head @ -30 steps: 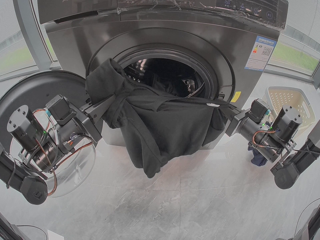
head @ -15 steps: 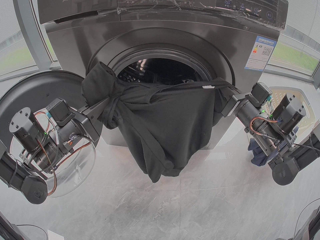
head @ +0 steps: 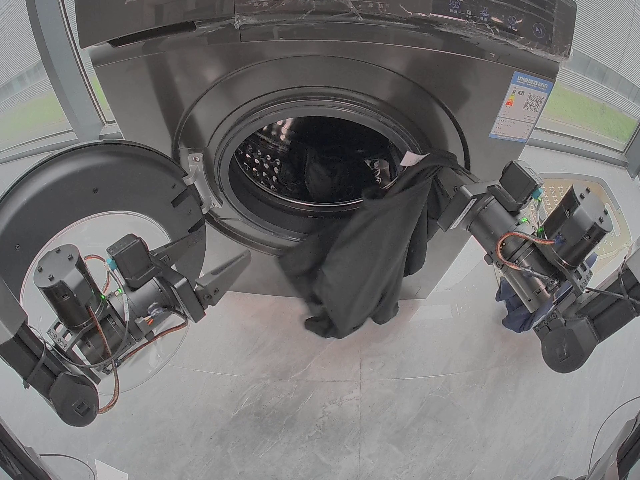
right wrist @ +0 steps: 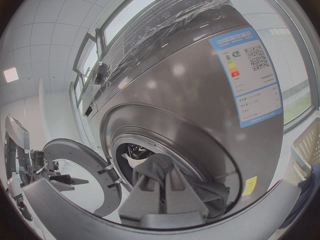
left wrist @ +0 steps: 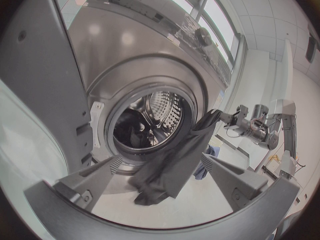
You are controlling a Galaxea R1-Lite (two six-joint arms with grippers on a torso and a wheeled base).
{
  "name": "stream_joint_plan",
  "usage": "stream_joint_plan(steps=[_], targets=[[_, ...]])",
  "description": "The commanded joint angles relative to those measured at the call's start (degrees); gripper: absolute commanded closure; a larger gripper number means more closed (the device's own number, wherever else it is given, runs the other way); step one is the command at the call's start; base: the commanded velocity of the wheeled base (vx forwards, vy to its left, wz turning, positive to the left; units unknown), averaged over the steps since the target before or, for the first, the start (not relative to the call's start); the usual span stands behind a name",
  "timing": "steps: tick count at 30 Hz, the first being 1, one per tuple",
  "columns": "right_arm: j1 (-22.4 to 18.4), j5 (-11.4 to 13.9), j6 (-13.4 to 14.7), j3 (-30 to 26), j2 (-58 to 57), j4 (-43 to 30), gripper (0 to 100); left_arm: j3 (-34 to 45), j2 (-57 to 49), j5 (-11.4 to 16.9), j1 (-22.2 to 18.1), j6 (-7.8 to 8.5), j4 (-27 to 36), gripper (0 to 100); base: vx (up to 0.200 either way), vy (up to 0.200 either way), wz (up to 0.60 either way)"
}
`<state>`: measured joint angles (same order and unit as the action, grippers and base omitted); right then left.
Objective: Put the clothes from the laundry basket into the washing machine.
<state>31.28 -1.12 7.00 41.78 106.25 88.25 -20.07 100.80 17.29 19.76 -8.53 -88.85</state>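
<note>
Black garment (head: 363,255): one corner clamped in the right hand (head: 445,171), the rest hanging below that hand against the washing machine (head: 320,61) front. Left hand (head: 225,243): fingers apart, empty, well apart from the garment, beside the open door (head: 87,181).

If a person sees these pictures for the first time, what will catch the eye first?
The black garment hangs from the shut right pincer at the right rim of the mouth of the washing machine, its lower end sagging toward the floor. The left pincer is open and empty, low in front of the swung-open door.
</note>
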Motion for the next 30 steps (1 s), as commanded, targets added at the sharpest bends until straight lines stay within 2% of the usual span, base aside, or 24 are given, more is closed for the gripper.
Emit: stream_joint_plan(steps=[1,7,12,17,22,30], targets=[[1.06,-0.02,0.12,-0.03,0.01,-0.01,100,1.35,4.31,0.03,0.72,0.54,-0.01,0,0.0,0.0,0.0],[1.15,0.07,0.12,-0.82,0.27,-0.27,100,-0.85,7.92,-0.24,4.32,0.45,-0.01,0,0.0,0.0,0.0],[1.24,0.07,0.12,-1.08,0.45,-0.27,100,-4.81,10.11,-0.15,5.82,0.45,-0.01,0,0.0,0.0,0.0],[1.5,0.07,0.21,-1.7,0.36,-0.27,100,-8.85,13.63,0.2,10.21,0.27,-0.01,0,0.0,0.0,0.0],[1.68,0.07,0.12,-1.7,0.36,-0.27,100,-12.81,17.67,0.12,12.93,0.45,-0.01,0,0.0,0.0,0.0],[2.64,0.07,0.12,-1.61,0.45,-0.36,100,-18.17,22.42,0.12,12.49,0.18,-0.1,0,0.0,0.0,0.0]])
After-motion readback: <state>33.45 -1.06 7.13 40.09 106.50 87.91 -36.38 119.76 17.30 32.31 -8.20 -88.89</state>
